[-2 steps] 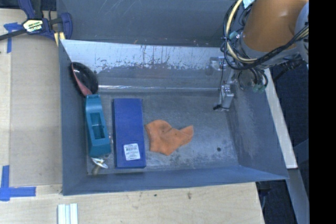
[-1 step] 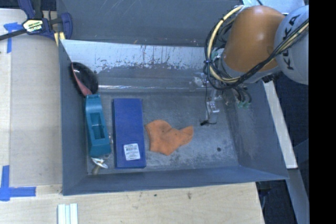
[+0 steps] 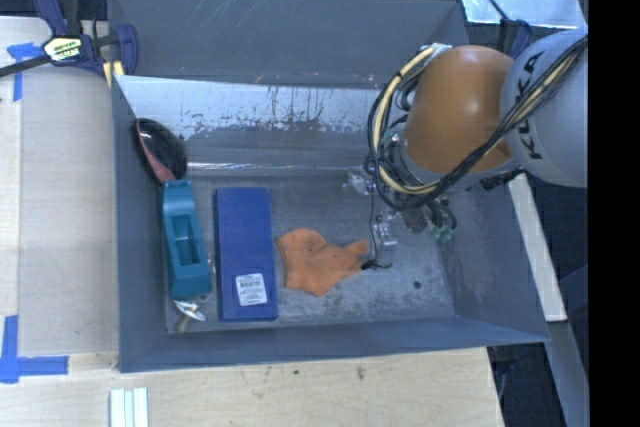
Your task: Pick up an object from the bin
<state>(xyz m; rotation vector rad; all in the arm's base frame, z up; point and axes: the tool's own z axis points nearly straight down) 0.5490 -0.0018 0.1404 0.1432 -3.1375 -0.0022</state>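
The bin (image 3: 300,35) is holding 5 loose things: 1 crumpled orange cloth (image 3: 312,262), 1 flat dark-blue box (image 3: 245,245), 1 teal tape dispenser (image 3: 183,240), 1 small shiny silver thing and 1 dark spoon-shaped thing (image 3: 160,150).

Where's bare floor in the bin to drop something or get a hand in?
Bare floor: the back strip between the orange cloth and the bin back wall, and the right corner past the gripper. Crowded: the left, where spoon, teal dispenser and blue box lie close together; the cloth sits mid-floor, right at the gripper.
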